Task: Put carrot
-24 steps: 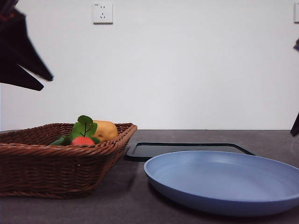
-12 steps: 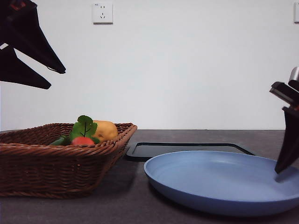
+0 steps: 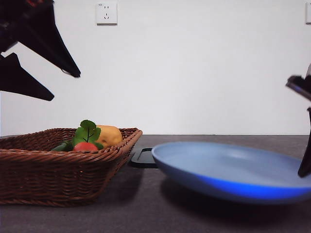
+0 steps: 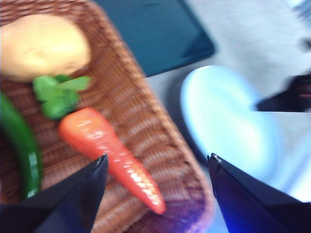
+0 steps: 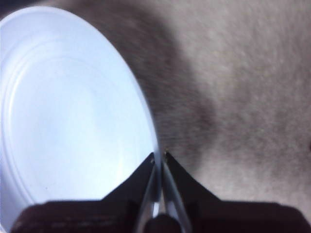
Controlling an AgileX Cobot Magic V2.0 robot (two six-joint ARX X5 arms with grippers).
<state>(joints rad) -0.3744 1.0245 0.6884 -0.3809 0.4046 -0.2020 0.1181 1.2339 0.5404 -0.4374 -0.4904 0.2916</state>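
Lab-like tabletop point(image 3: 121, 213), bare wall point(image 3: 194, 73)

Carrot point(image 3: 86, 146) mostly hidden behind basket point(image 3: 58, 170) rim (left wrist view blurred).

Carrot point(image 4: 112, 156): one item, glossy red-orange plastic, tapered from a thick end to a narrow tip. A tuft of green leaves sits at the thick end. It lies flat on its side on the woven floor of a brown wicker basket point(image 4: 146, 111), its tip reaching toward the basket's near rim. The leafy end lies just beside a rounded yellow-brown potato point(image 4: 43, 46); a green vegetable point(image 4: 19, 145) lies alongside it. From the front, only the rounded red end point(image 3: 86, 146) and the upstanding leaves show above the basket's rim. Nothing grips it.
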